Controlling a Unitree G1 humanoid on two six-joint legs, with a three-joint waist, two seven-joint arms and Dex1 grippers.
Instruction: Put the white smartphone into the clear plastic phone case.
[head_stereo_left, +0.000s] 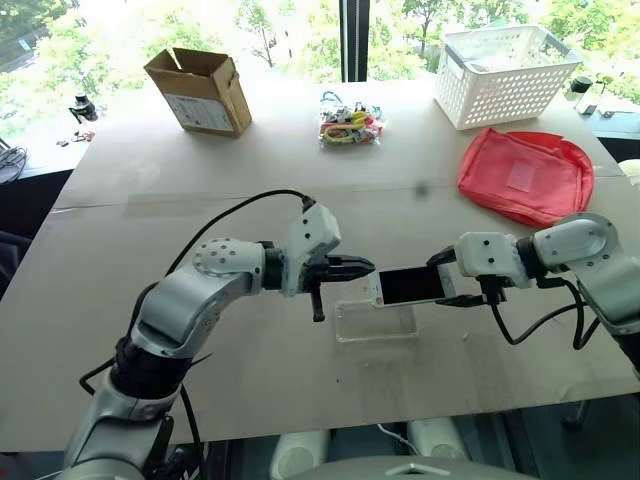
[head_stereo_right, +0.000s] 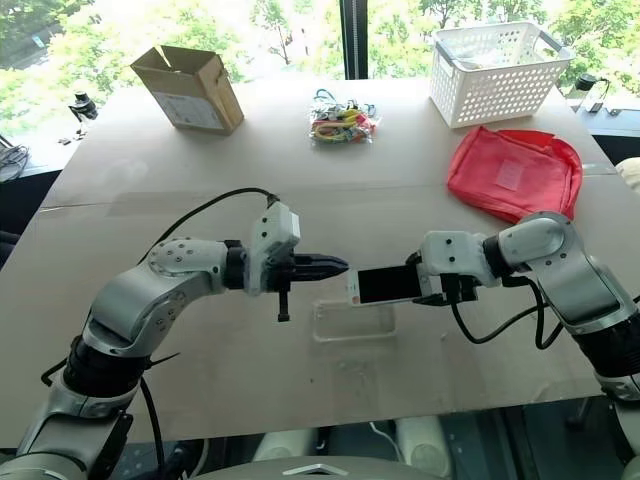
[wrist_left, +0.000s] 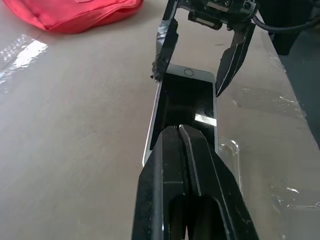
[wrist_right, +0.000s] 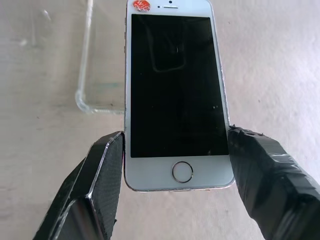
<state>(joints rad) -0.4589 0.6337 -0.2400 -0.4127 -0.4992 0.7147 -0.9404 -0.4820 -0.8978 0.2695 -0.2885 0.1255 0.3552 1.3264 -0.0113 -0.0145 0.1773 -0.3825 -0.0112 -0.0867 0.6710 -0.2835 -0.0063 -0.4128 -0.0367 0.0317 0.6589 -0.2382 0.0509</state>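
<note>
The slim white smartphone with a dark glass screen (wrist_right: 175, 95) is held above the counter by the right pincer (wrist_right: 176, 172), whose two black fingers (wrist_right: 100, 175) are pressed against its long edges near the end with the round home button. The screen is turned upward and the phone is carried roughly level, its free end, marked by a small red sticker, reaching towards the left arm. The left pincer (head_stereo_left: 362, 266) is clenched, its two black fingers closed together with nothing between them, and its tip is seen just beside the free end of the phone, over the screen in the left wrist view; whether contact is made cannot be told.

The clear, nearly colourless plastic phone case with a shallow raised rim (head_stereo_left: 377, 322) lies flat on the pale beige counter (head_stereo_left: 200, 200), directly under the phone and slightly nearer the robot. It is empty, and the phone is apart from it, held in the air.

Further back on the counter, well apart from the task's things, a red fabric pouch (head_stereo_left: 525, 175) is seen on the right, with a white perforated plastic basket (head_stereo_left: 505, 75) behind it. A small clear bag of colourful items (head_stereo_left: 350, 125) lies near the middle of the far edge, and an open brown cardboard box (head_stereo_left: 200, 92) stands tilted on the left.
</note>
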